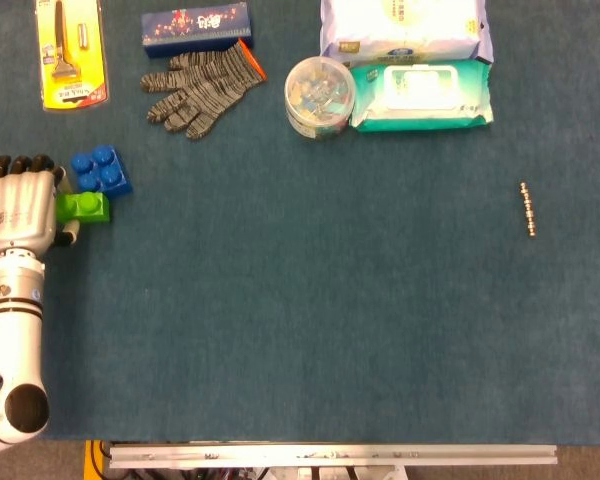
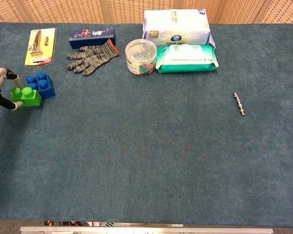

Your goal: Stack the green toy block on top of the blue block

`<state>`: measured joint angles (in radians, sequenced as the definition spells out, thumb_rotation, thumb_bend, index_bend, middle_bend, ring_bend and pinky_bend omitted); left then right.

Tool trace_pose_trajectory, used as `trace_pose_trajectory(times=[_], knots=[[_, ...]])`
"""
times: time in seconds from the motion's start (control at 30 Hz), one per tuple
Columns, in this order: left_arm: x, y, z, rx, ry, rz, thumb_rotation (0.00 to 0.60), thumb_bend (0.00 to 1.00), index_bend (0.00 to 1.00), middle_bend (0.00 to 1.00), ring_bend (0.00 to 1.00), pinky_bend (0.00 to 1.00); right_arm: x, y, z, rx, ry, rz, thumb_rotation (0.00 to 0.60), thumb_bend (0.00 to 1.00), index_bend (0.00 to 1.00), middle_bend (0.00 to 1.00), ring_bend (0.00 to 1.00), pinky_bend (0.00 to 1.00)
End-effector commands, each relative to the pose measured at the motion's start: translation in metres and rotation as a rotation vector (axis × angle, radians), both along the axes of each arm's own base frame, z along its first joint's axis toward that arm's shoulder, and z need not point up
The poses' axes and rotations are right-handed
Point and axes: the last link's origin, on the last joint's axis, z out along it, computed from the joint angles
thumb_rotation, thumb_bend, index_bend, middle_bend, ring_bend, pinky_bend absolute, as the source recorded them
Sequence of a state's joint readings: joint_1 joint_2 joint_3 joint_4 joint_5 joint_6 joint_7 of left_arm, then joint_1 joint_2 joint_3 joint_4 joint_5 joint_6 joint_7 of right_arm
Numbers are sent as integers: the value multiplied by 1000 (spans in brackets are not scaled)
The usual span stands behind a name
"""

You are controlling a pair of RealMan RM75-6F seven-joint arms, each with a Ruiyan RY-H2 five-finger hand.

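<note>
The green toy block (image 1: 83, 206) is seen as a small bright-green brick with raised round studs on its top face, standing upright on the carpeted surface. It is placed just in front of the blue block (image 1: 102, 170), touching or nearly touching it at one corner. The blue block is a somewhat larger, deep-blue brick, also studs-up, turned at a slight angle to the green one and lying behind it.

the smaller toy block (image 1: 83, 206) lies just before the bigger block (image 1: 101, 170), touching it; the left robot hand (image 1: 22, 205) is directly left of both.
</note>
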<state>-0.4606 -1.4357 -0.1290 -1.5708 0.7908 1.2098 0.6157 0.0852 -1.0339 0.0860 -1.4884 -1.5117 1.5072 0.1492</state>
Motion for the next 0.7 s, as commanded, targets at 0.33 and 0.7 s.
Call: trace_pose_trajectory(times=[0.33,0.7], knots=[[-1,24,7,19,42,-7,600,287,526,229,180,109,0,0,1,-2,5,-2,600,212,503,515,425,470],[23,18,27,43,-77,-102,600,287,530,229,180,109,1,0,1,-2,9,-5,600,212,503,515,425,470]])
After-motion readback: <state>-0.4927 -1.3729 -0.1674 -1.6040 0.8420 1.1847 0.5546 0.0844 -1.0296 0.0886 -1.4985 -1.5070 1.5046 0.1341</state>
